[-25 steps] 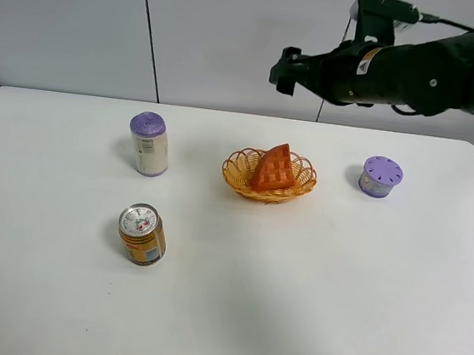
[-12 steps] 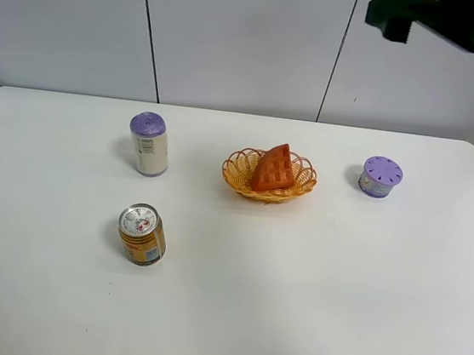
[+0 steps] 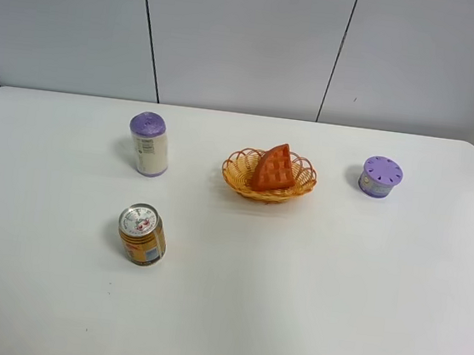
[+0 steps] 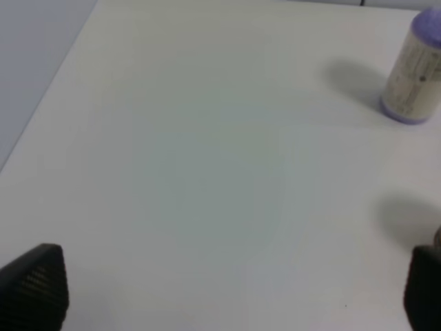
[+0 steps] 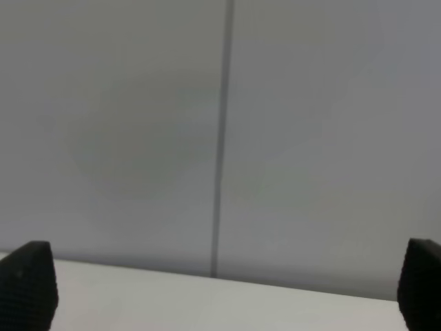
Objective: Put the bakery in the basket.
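The orange-brown waffle wedge, the bakery [image 3: 273, 168], stands on edge inside the orange-yellow wicker basket [image 3: 240, 176] at the middle of the white table. Neither arm shows in the exterior high view. My left gripper [image 4: 227, 293] is open and empty above bare table; only its two black fingertips [image 4: 34, 283] show. My right gripper [image 5: 224, 289] is open and empty, pointed at the grey back wall above the table's far edge, with its fingertips [image 5: 27, 283] wide apart. The bakery and basket are out of both wrist views.
A white bottle with a purple cap [image 3: 148, 143] stands left of the basket and shows in the left wrist view [image 4: 413, 72]. An orange-labelled can [image 3: 142, 234] stands at the front left. A small purple round container [image 3: 380, 176] sits right of the basket.
My right arm has risen and pulled back to the right, leaving the exterior high view. The bakery stays in the basket. Nothing on the table has moved.
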You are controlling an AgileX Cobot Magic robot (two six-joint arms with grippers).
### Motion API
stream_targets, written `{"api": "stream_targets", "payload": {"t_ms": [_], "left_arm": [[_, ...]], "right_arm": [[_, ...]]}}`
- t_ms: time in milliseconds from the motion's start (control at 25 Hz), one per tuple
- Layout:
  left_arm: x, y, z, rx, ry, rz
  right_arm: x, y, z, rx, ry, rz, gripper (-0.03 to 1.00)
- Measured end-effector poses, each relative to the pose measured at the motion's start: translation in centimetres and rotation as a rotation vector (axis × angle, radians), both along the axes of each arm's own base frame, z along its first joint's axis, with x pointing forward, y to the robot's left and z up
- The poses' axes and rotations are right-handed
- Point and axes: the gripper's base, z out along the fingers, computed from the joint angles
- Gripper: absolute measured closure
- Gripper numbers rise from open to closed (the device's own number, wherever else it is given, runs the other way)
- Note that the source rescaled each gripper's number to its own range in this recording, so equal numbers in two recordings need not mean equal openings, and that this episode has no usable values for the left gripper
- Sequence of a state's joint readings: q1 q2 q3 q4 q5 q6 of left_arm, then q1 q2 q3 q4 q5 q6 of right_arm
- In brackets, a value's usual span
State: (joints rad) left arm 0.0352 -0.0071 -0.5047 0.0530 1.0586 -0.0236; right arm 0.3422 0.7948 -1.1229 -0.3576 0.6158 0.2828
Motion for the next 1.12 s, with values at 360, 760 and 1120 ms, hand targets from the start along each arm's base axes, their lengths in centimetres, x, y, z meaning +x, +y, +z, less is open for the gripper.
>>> {"api": "stream_targets", "payload": {"t_ms": [360,760,1120], "left_arm": [[0.0,0.0,0.0,0.000,0.000,0.000],[0.0,0.0,0.0,0.000,0.000,0.000],[0.0,0.0,0.0,0.000,0.000,0.000]], "right_arm": [[-9.9,-4.3,0.8,-0.026,-0.096,-0.206,-0.03],[-15.1,-4.4,-1.4,-0.029,0.035,-0.306,-0.03],[-19.3,-3.8,-3.0,0.001,0.030,-0.289,-0.03]]}}
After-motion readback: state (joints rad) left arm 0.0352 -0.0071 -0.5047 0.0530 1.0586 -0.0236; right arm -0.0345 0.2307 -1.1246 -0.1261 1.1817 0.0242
